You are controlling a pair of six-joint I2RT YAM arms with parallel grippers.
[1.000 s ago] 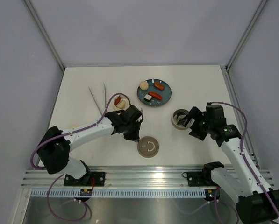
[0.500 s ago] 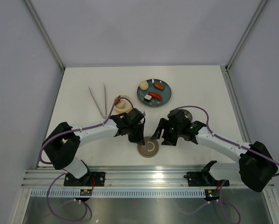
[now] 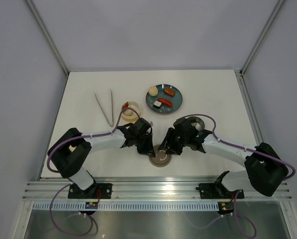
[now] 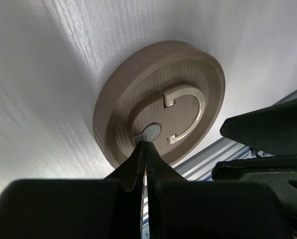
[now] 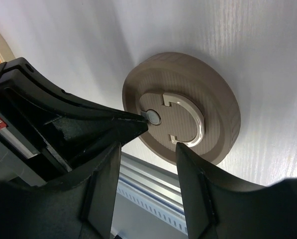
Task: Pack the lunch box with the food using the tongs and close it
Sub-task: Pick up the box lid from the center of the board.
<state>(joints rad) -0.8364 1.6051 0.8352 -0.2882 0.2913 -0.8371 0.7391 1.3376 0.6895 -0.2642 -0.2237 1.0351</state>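
Jaws shut, our left gripper angles down onto the knob of the lid; our right gripper, jaws apart and empty, tilts in from three o'clock. Well apart, the tongs lie at its ten o'clock, V opening toward twelve.

We stretch our left arm and right arm low and inward until the wrists nearly meet. Our left gripper points down with its fingers pressed together. Our right gripper faces it, jaws partly spread and seemingly holding nothing.
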